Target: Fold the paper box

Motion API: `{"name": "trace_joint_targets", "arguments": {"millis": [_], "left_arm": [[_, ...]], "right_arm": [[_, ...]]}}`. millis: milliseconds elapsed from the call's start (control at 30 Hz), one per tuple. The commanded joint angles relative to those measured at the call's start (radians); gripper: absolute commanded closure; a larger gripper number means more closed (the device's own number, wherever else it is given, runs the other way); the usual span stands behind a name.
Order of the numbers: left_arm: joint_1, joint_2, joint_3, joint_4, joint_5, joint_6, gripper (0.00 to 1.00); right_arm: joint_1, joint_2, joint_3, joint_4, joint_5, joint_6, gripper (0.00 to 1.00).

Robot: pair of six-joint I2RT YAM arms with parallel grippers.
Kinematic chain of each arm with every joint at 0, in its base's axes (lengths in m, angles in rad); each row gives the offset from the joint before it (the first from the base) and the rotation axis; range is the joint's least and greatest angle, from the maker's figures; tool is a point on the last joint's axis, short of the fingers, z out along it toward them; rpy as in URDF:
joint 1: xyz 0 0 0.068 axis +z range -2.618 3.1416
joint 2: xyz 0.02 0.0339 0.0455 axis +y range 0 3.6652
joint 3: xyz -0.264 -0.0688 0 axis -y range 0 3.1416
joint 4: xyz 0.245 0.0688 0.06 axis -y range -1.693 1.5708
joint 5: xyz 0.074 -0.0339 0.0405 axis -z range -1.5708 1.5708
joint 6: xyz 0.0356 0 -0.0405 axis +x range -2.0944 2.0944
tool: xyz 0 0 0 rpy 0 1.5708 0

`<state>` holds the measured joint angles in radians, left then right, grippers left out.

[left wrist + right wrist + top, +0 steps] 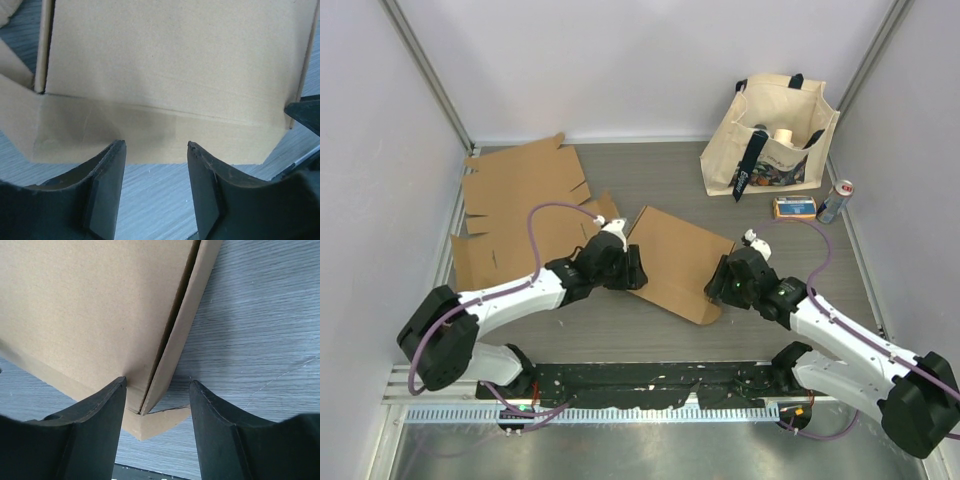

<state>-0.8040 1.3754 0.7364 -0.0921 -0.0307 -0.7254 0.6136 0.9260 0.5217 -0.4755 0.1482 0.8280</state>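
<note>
A: Looking at the left gripper (156,145) first, what's its state?
B: Fingers spread, nothing pinched. The box (170,65) flap lies at their tips, 12 o'clock.
A: And the right gripper (157,382)?
B: Spread too, with a box corner sitting in the gap. The box lies flat between both, mid-table (650,170); spare cardboard (520,190) at 10 o'clock, bag (770,140) at 1.

My right gripper (157,384) stands with its jaws apart over the grey wood-grain table (265,315) — the near corner of the paper box (85,305) sits in the gap. A narrow side flap (187,325) runs along the box's edge, slightly parted from it — the finger (100,420) on the view's left seems to meet the cardboard.
</note>
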Motion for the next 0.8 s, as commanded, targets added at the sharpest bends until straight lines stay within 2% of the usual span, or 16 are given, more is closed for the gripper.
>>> {"name": "trace_joint_targets", "arguments": {"millis": [0,100,233,333,500,700,767], "left_arm": [[0.022,-0.151,0.070,-0.060,0.006,0.052,0.36],[0.093,-0.228,0.106,-0.132,0.018,0.060,0.24],[0.262,-0.262,0.071,-0.107,0.130,0.012,0.21],[0.334,-0.227,0.051,-0.055,0.219,-0.032,0.21],[0.358,-0.090,0.083,0.000,0.259,-0.034,0.20],[0.359,-0.016,0.112,0.019,0.241,-0.013,0.21],[0.358,0.022,0.126,0.005,0.258,0.009,0.21]], "right_arm": [[-0.028,-0.035,0.049,0.012,-0.013,-0.009,0.40],[-0.121,-0.030,0.060,0.047,-0.068,-0.036,0.35],[-0.285,0.049,0.051,0.177,-0.231,-0.093,0.40],[-0.324,0.097,0.063,0.218,-0.260,-0.115,0.44],[-0.380,0.152,0.040,0.225,-0.257,-0.132,0.53],[-0.489,0.189,-0.011,0.210,-0.303,-0.113,0.66],[-0.508,0.188,-0.029,0.204,-0.309,-0.112,0.67]]}}
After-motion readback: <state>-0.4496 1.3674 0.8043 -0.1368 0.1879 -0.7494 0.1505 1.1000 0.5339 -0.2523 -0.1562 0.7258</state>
